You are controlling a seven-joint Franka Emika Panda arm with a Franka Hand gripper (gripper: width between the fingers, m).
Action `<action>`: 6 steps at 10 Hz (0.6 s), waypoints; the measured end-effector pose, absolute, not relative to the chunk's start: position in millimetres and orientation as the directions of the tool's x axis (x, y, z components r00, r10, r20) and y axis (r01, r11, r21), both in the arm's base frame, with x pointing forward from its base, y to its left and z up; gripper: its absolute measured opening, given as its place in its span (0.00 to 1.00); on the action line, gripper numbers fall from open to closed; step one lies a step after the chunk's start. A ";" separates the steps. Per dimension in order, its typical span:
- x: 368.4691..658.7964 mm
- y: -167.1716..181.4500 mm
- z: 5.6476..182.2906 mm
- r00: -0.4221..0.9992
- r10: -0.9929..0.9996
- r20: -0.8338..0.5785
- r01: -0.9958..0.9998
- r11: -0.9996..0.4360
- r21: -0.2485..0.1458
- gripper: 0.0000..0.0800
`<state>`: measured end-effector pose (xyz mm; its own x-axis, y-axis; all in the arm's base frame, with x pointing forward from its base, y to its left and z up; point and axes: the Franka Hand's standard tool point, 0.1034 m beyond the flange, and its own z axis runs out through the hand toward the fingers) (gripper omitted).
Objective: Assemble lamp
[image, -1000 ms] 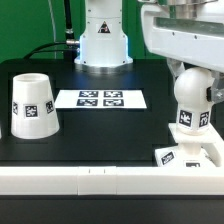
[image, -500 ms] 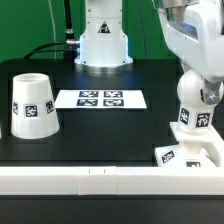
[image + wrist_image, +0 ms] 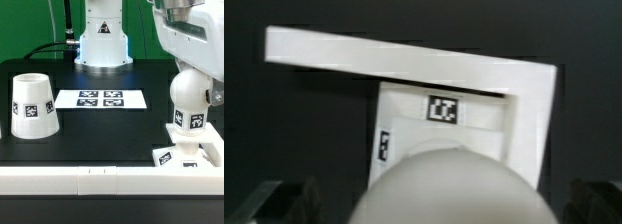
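The white bulb (image 3: 189, 104) stands upright on the flat square base (image 3: 200, 157) at the exterior view's right, near the table's front edge. My gripper (image 3: 190, 90) comes down from above and is open around the bulb, with a dark finger (image 3: 213, 95) showing at its side. In the wrist view the blurred bulb (image 3: 446, 185) fills the space between my gripper's (image 3: 441, 208) dark fingers, and the base (image 3: 331, 50) with its tag lies beneath. The tapered shade (image 3: 31, 103) stands alone, mouth down, at the exterior view's left.
The marker board (image 3: 100, 98) lies flat in the middle of the black table. The robot's white pedestal (image 3: 103, 40) stands behind it. A white ledge (image 3: 90, 178) runs along the table's front edge.
The bulb has turned and shifted slightly toward the exterior view's left in my open gripper, and its tag now sits more to the left. The arm above has shifted only slightly. The shade has not moved.
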<state>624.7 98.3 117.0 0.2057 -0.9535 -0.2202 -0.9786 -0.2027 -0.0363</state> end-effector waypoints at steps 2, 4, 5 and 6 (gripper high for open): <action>625.0 98.0 116.6 0.352 -0.912 -0.211 -0.936 -0.344 -0.071 0.87; 625.0 98.0 116.5 0.492 -0.848 -0.198 -0.871 -0.481 -0.102 0.87; 622.5 97.1 116.3 0.582 -0.791 -0.188 -0.813 -0.573 -0.105 0.87; 619.8 95.9 116.9 0.665 -0.724 -0.180 -0.745 -0.660 -0.098 0.87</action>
<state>619.8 95.9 116.9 0.6653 -0.7245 -0.1804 -0.7450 -0.6598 -0.0979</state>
